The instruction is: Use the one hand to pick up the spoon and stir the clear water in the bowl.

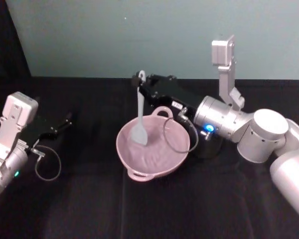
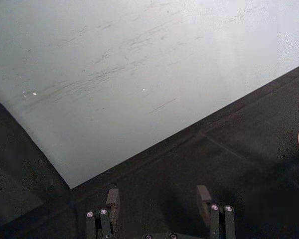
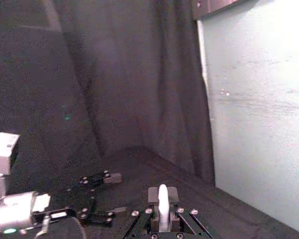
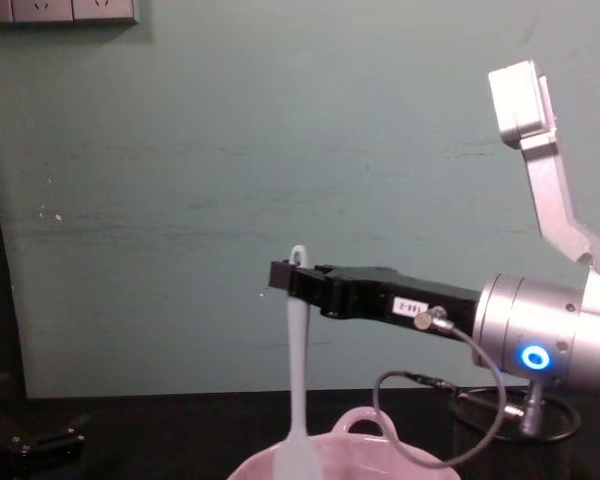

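Black cloth covers the table (image 1: 89, 209), w/ a pale green wall (image 1: 139, 35) behind. Right gripper (image 1: 140, 82) is over the far side of the bowl (image 1: 120, 149) & is pinched tight on the spoon (image 1: 139, 112), near the top of the handle, just under the little hole. Spoon hangs straight down, its flat head dipped inside the pink bowl, toward the left side. Water (image 1: 157, 155) is too clear to see well, so can't tell how deep the head sits. Spoon looks thin, light & hard plastic, prob. a bit smooth, so it could twist or slip betw. the fingers if pushed hard. A hold this high lets the head swing, so slow small circles seem best. Bowl sits in the middle of the table; it looks light too & may slide on the cloth if the spoon bumps its wall. Left gripper (image 1: 65, 122) rests low at the left, well away from the bowl, fingers apart w/ nothing betw. them. Count: 1 spoon, 1 bowl w/ 2 loop handles, 2 grippers, 1 dark cup (image 1: 212, 148) half hidden behind the right wrist.
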Robot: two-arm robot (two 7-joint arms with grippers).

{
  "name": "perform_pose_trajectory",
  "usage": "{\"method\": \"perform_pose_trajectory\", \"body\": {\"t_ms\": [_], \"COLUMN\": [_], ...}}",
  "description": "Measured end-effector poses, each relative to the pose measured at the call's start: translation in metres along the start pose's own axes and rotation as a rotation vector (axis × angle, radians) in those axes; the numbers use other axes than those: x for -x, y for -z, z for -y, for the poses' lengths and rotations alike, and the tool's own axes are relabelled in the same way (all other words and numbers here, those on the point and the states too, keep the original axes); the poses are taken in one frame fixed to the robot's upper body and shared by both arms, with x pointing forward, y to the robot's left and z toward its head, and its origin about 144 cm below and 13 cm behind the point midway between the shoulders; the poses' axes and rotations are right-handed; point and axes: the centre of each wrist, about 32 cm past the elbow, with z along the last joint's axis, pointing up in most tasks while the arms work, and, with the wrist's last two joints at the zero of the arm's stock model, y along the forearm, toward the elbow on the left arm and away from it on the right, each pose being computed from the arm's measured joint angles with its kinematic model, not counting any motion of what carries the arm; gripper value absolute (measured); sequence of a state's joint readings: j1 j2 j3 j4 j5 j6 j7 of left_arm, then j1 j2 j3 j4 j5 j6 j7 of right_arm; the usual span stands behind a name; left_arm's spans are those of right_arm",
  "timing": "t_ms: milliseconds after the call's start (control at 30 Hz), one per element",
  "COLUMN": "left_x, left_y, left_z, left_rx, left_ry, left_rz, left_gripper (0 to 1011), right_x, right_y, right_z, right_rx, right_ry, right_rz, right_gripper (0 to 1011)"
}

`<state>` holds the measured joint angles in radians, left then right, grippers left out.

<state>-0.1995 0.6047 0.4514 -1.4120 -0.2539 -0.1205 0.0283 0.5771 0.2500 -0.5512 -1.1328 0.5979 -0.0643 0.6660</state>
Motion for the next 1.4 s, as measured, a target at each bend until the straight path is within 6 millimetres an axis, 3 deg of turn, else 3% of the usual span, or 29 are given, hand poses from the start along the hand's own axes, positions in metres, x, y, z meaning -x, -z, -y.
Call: {"method": "perform_pose_trajectory", "body": {"t_ms": [433,833,1100,1400], "left_x": [0.0,0.0,0.0,0.0], "left_y": [0.0,0.0,0.0,0.0], "left_z": [0.0,0.0,0.0,0.0], "left_rx": [0.0,0.0,0.0,0.0], "left_ry": [0.0,0.0,0.0,0.0], "left_rz": [0.0,0.0,0.0,0.0], "left_gripper": [1011,1011,1011,1011], "right_x": [-0.019,-0.006,0.008,0.016], "right_y": [-0.01,-0.011,-0.006,0.0], "right_z": [0.025,0.054,0.052,0.031], "right_rx": [0.009,0.028,0.013,0.012], "right_ry": [0.078,0.096,0.043,-0.017], "right_rz": [0.027,0.028,-0.008,-0.028], "right_gripper": [110,110,110,110]}}
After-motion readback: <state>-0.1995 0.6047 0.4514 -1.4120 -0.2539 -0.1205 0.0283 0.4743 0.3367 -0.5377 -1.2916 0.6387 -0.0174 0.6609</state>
